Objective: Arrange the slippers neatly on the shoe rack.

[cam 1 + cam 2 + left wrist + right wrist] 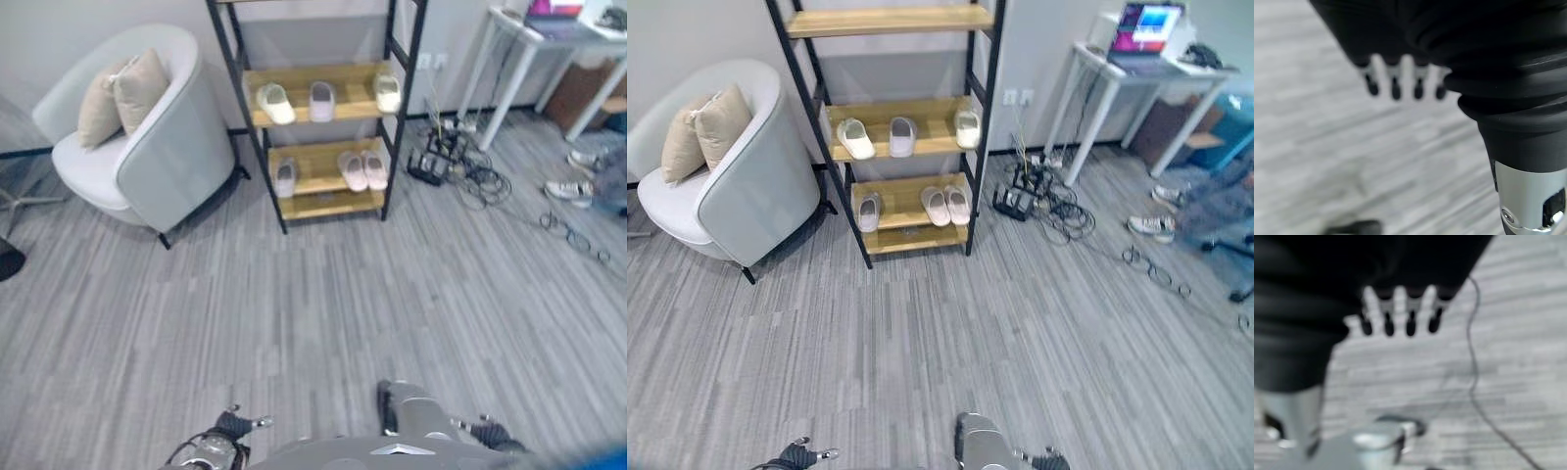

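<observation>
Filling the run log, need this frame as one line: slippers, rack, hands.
slippers: three on middle shelf, three on lower shelf | shoe rack: beside armchair | left hand: open, empty | right hand: open, empty

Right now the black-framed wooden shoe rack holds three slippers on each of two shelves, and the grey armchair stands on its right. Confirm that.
Wrong side: the grey armchair stands left of the black-framed wooden shoe rack, as the right eye view shows. Three slippers on each of two shelves is correct.

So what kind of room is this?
Probably an office or lab with a lounge corner: a grey armchair with cushions, a shoe rack holding slippers, and a white desk with a laptop.
</observation>
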Robot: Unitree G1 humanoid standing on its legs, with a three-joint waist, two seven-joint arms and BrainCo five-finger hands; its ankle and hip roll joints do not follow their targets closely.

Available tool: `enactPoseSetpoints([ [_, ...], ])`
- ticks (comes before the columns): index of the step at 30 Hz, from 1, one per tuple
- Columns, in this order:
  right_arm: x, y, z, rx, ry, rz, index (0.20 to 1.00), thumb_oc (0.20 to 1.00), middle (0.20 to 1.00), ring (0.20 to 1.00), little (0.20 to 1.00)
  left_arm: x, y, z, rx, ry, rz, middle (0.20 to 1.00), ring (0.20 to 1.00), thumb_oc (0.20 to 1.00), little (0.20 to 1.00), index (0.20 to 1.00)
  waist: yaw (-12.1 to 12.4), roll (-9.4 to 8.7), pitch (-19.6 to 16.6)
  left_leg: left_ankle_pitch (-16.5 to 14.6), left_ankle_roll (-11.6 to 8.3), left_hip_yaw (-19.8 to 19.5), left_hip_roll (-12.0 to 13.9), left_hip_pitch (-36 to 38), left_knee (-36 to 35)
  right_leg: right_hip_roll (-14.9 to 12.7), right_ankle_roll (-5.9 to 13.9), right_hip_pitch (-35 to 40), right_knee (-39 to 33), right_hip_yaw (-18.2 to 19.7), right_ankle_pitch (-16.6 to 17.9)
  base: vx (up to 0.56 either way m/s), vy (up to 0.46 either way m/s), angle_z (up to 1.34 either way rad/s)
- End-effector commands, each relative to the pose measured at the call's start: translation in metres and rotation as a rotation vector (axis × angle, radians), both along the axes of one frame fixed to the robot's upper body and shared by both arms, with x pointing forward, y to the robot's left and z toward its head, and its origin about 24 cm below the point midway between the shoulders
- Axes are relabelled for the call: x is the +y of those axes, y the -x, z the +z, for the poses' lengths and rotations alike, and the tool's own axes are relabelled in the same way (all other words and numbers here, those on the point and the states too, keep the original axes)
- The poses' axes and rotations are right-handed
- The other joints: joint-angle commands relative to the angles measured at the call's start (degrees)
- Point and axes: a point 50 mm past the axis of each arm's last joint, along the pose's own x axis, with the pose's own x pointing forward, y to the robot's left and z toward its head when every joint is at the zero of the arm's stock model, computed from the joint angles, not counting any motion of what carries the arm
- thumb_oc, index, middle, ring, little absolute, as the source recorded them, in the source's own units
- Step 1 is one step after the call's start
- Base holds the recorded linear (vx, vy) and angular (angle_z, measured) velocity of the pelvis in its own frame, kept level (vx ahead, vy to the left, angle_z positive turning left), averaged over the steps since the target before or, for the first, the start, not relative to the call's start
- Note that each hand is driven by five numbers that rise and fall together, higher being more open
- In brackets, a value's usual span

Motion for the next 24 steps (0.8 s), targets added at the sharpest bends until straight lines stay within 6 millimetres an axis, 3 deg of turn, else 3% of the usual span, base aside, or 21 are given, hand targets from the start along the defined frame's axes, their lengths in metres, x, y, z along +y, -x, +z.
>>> enactPoseSetpoints([
  [1, -0.019, -0.003, 0.004, 0.001, 0.034, -0.102, 1.0, 1.0, 1.0, 1.0, 1.0, -0.009, -0.006, -0.001, -0.016, 0.022, -0.053, 1.0, 1.0, 1.0, 1.0, 1.0, -0.34, 2.95, 0.49, 3.55, -6.13, -1.92, -0.46, 4.47, -1.7, -0.35, -2.77, 12.33, -4.1, -1.92, 6.82, 0.32, -0.157, 1.7],
  [2, -0.021, -0.003, 0.005, 0.0, 0.038, -0.107, 1.0, 1.0, 1.0, 1.0, 1.0, -0.01, -0.004, -0.001, -0.012, 0.026, -0.051, 1.0, 1.0, 1.0, 1.0, 1.0, -0.14, 3.21, 0.02, 3.29, -6.56, -1.71, -0.13, 4.26, -0.76, -0.27, -3.02, 13.16, -4.46, -2.36, 6.37, 0.5, -0.223, 1.64],
  [3, -0.027, -0.012, 0.008, -0.043, 0.052, -0.125, 1.0, 1.0, 1.0, 1.0, 1.0, -0.016, -0.002, -0.003, 0.007, 0.036, -0.094, 1.0, 1.0, 1.0, 1.0, 1.0, -0.12, 3.48, -0.26, 4.55, -9.82, 1.07, 0.09, 1.01, 8.28, -0.66, -3.96, 16.56, -4.96, -3.14, 4.72, 0.24, -0.089, 0.76],
  [4, -0.027, -0.012, 0.008, -0.043, 0.052, -0.125, 1.0, 1.0, 1.0, 1.0, 1.0, -0.016, -0.002, -0.003, 0.007, 0.037, -0.094, 1.0, 1.0, 1.0, 1.0, 1.0, -0.13, 3.51, -0.24, 4.41, -9.82, 1.07, 0.08, 0.88, 8.56, -0.65, -3.95, 16.56, -4.96, -3.16, 4.72, 0.22, -0.087, 0.5],
  [5, -0.035, -0.026, 0.013, -0.099, 0.074, -0.143, 1.0, 1.0, 1.0, 1.0, 1.0, -0.021, -0.008, -0.003, -0.004, 0.034, -0.145, 1.0, 1.0, 1.0, 1.0, 1.0, -0.18, 2.93, 0.69, 6.03, -11.04, 5.64, 0.57, -4.66, 16.96, -1.68, -4.72, 18.57, -5.55, -3.52, 3.91, 0.07, -0.054, 0.3],
  [6, -0.043, -0.038, 0.019, -0.143, 0.103, -0.153, 1.0, 1.0, 1.0, 1.0, 1.0, -0.023, -0.018, -0.001, -0.031, 0.029, -0.167, 1.0, 1.0, 1.0, 1.0, 1.0, -0.03, 2.12, 1.4, 5.86, -10.77, 11.02, 2.8, -8.96, 20.23, -3.1, -5.55, 20.15, -6.16, -4.81, 2.78, 0.1, -0.06, 0.35],
  [8, -0.045, -0.04, 0.02, -0.148, 0.115, -0.155, 1.0, 1.0, 1.0, 1.0, 1.0, -0.024, -0.021, 0.0, -0.041, 0.026, -0.173, 1.0, 1.0, 1.0, 1.0, 1.0, 0.21, 1.86, 1.54, 4.72, -10.28, 12.81, 4.03, -10.54, 20.03, -3.62, -5.6, 20.94, -6.73, -5.28, 2.15, 0.14, -0.01, 0.48],
  [9, -0.048, -0.041, 0.021, -0.153, 0.135, -0.147, 1.0, 1.0, 1.0, 1.0, 1.0, -0.025, -0.02, 0.0, -0.039, 0.021, -0.186, 1.0, 1.0, 1.0, 1.0, 1.0, 1.23, 0.75, 1.33, 3.01, -9.61, 13.71, 6.06, -12.57, 13.88, -5.02, -5.49, 23.28, -8.35, -6.56, 1.07, 0.18, 0.022, 0.61],
  [10, -0.048, -0.041, 0.021, -0.154, 0.135, -0.147, 1.0, 1.0, 1.0, 1.0, 1.0, -0.025, -0.02, 0.0, -0.039, 0.02, -0.186, 1.0, 1.0, 1.0, 1.0, 1.0, 1.23, 0.74, 1.35, 3.01, -9.61, 13.71, 6.05, -12.54, 13.86, -5.03, -5.49, 23.3, -8.36, -6.56, 1.07, 0.29, 0.055, 0.38],
  [11, -0.046, -0.045, 0.022, -0.171, 0.143, -0.13, 1.0, 1.0, 1.0, 1.0, 1.0, -0.026, -0.021, 0.0, -0.046, 0.016, -0.187, 1.0, 1.0, 1.0, 1.0, 1.0, 2.05, 0.83, 1.67, 7.69, -10.37, 12.03, 7.93, -14.7, 8.82, -4.96, -5.57, 24.67, -9.21, -6.71, 0.46, 0.17, 0.062, 0.11],
  [15, -0.04, -0.052, 0.023, -0.198, 0.152, -0.1, 1.0, 1.0, 1.0, 1.0, 1.0, -0.028, -0.014, -0.002, -0.028, 0.01, -0.174, 1.0, 1.0, 1.0, 1.0, 1.0, 3.73, 1.57, 2.65, 15.9, -11.48, 6.83, 9.96, -17.24, -0.27, -3.83, -5.68, 27.79, -10.11, -4.8, -1.24, 0.2, 0.082, -0.07],
  [18, -0.037, -0.056, 0.023, -0.217, 0.151, -0.108, 1.0, 1.0, 1.0, 1.0, 1.0, -0.028, -0.011, -0.003, -0.018, 0.009, -0.159, 1.0, 1.0, 1.0, 1.0, 1.0, 4.4, 1.59, 3.29, 17.0, -11.68, 5.6, 9.74, -18.69, -1.75, -3.8, -5.46, 29.28, -9.99, -2.97, -2.07, 0.24, 0.154, -0.49],
  [19, -0.035, -0.056, 0.022, -0.22, 0.144, -0.113, 1.0, 1.0, 1.0, 1.0, 1.0, -0.028, 0.002, -0.006, 0.021, 0.007, -0.136, 1.0, 1.0, 1.0, 1.0, 1.0, 4.58, 1.86, 2.17, 17.1, -11.91, 5.33, 9.83, -17.8, -2.8, -3.92, -4.7, 30.83, -10.55, -1.29, -2.71, 0.2, 0.157, -0.66],
  [20, -0.035, -0.055, 0.022, -0.219, 0.144, -0.113, 1.0, 1.0, 1.0, 1.0, 1.0, -0.028, 0.002, -0.006, 0.021, 0.007, -0.136, 1.0, 1.0, 1.0, 1.0, 1.0, 4.66, 1.82, 2.19, 17.06, -11.89, 5.43, 9.81, -17.74, -2.77, -3.96, -4.68, 30.89, -10.59, -1.21, -2.71, 0.35, 0.298, -0.73],
  [22, -0.031, -0.053, 0.02, -0.215, 0.131, -0.122, 1.0, 1.0, 1.0, 1.0, 1.0, -0.026, 0.009, -0.007, 0.041, -0.001, -0.124, 1.0, 1.0, 1.0, 1.0, 1.0, 4.87, 1.55, 1.21, 16.41, -11.65, 4.84, 8.79, -17.85, -1.45, -5.19, -4.03, 31.3, -10.25, -0.27, -2.94, 0.28, 0.267, -0.79],
  [24, -0.025, -0.044, 0.015, -0.181, 0.097, -0.153, 1.0, 1.0, 1.0, 1.0, 1.0, -0.021, 0.011, -0.006, 0.042, -0.013, -0.093, 1.0, 1.0, 1.0, 1.0, 1.0, 5.14, 0.73, -0.88, 13.06, -10.03, 6.67, 5.77, -17.4, 2.18, -8.61, -2.04, 31.96, -8.66, 1.33, -2.21, 0.33, 0.333, -0.41],
])
